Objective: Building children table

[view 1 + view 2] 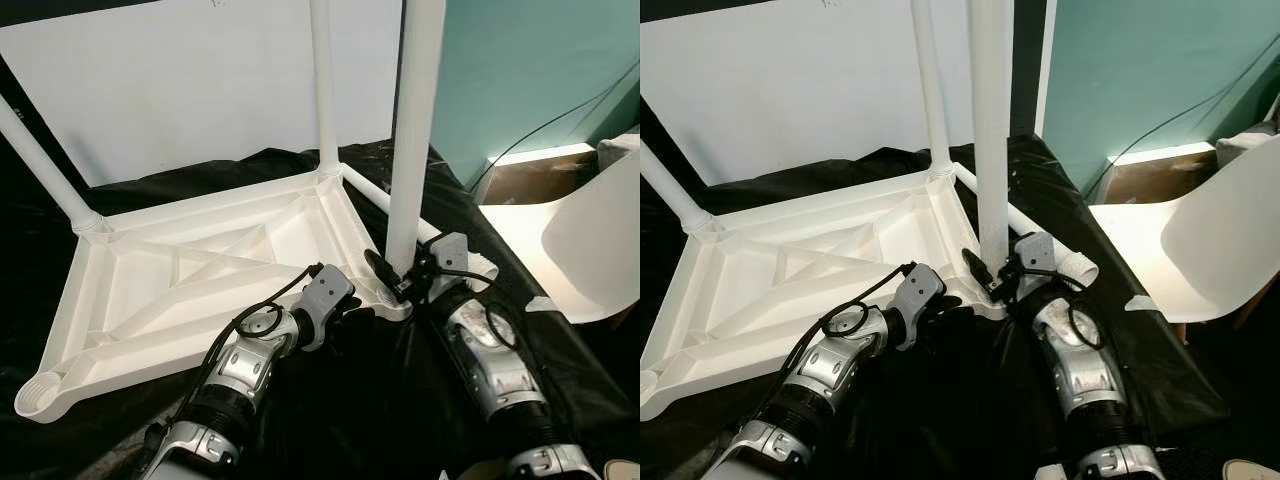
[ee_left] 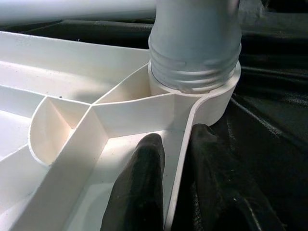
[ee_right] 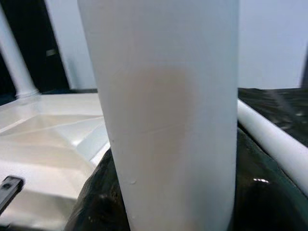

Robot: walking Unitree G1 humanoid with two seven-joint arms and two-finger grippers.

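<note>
White tabletop (image 1: 200, 280) rim pinched by left gripper (image 2: 175, 192), right gripper (image 1: 405, 280) at leg (image 1: 412, 140)

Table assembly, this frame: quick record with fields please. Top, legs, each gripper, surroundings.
tabletop: white tabletop lies upside down, ribs up, on a black sheet
legs fitted: two upright at the far corners
leg in work: near leg stands in its corner socket, thread visible
spare leg: lies on the sheet
empty socket: near left corner
left gripper: pinches the tabletop rim
right gripper: at the near leg's base
surroundings: white chair
</note>
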